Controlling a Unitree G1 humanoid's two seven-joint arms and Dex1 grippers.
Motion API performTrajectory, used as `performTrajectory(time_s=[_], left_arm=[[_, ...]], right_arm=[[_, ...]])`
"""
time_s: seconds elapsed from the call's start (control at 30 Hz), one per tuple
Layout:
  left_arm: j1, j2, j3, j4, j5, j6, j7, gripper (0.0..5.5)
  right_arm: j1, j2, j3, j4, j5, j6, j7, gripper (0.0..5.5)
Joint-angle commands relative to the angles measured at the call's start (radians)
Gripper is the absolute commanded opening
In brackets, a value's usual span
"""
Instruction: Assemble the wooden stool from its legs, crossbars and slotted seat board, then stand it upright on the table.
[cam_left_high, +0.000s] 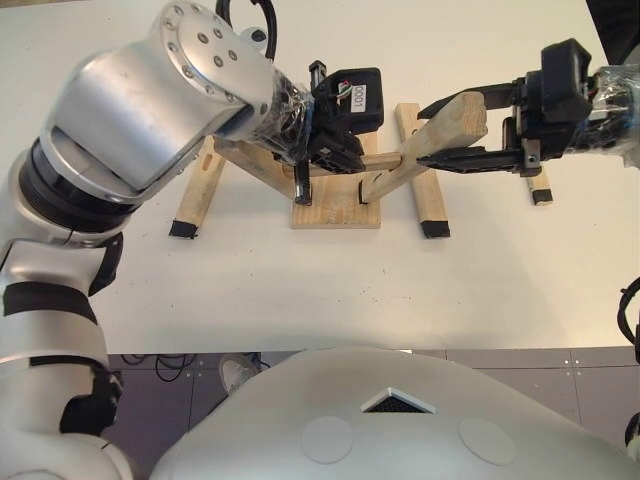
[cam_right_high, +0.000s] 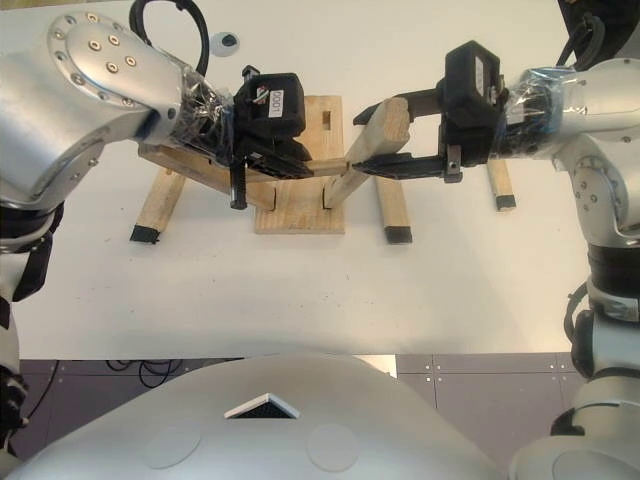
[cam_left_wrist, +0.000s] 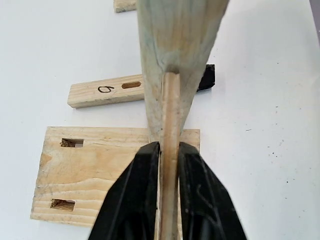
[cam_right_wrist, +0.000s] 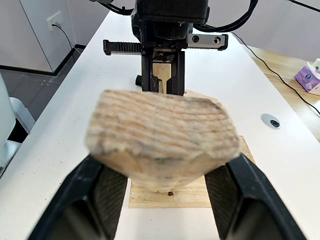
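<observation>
1. White bench (cam_left_high: 300, 280); slotted seat board (cam_left_wrist: 95, 170) lies flat at centre, partly hidden under left hand (cam_left_wrist: 169, 150).
2. Left hand clenched on crossbar (cam_left_wrist: 170, 110); its tip meets raised leg (cam_right_wrist: 162, 135).
3. Right hand (cam_left_high: 450, 132) clamps that leg above the board.
4. Loose leg (cam_left_high: 195, 200) lies beside board, top hidden by left arm.

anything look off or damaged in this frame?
Nothing stands out. The left gripper is shut on a crossbar seated in the leg that the right gripper clamps, tilted above the seat board. Loose legs lie at angles on the table, normal mid-assembly. No visible breakage.
</observation>
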Motion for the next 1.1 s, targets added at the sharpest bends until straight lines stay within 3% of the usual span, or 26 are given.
performTrajectory(time_s=[0.03, 0.3, 0.63, 0.77, 0.83, 0.93, 1.0, 1.1], left_arm=[[0.12, 0.049, -0.163, 0.044, 0.059, 0.016, 0.008, 0.38], [0.177, -0.03, -0.248, 0.206, 0.143, -0.045, 0.033, 0.38], [0.217, -0.09, -0.226, 0.238, 0.135, -0.041, 0.051, 0.38], [0.219, -0.139, -0.125, 0.273, 0.09, -0.064, 0.042, 0.38], [0.212, -0.147, -0.039, 0.266, 0.057, -0.057, 0.032, 0.38], [0.171, -0.139, 0.086, 0.244, 0.026, -0.041, 0.019, 1.03], [0.153, -0.129, 0.132, 0.237, 0.017, -0.033, 0.006, 1.38], [0.119, -0.098, 0.176, 0.225, 0.014, -0.041, -0.003, 1.41]], right_arm=[[0.043, 0.024, 0.1, 0.014, -0.061, 0.118, -0.022, 2.03], [0.036, 0.091, 0.141, -0.057, -0.007, 0.203, -0.071, 2.03], [0.048, 0.165, 0.167, -0.095, 0.045, 0.27, -0.147, 2.03], [0.056, 0.181, 0.172, -0.082, 0.04, 0.274, -0.187, 2.03], [0.061, 0.181, 0.162, -0.078, 0.048, 0.277, -0.2, 2.56], [0.056, 0.184, 0.13, -0.074, 0.058, 0.287, -0.211, 3.09], [0.049, 0.186, 0.114, -0.068, 0.063, 0.294, -0.215, 3.48], [0.039, 0.186, 0.099, -0.058, 0.056, 0.299, -0.214, 3.85]])
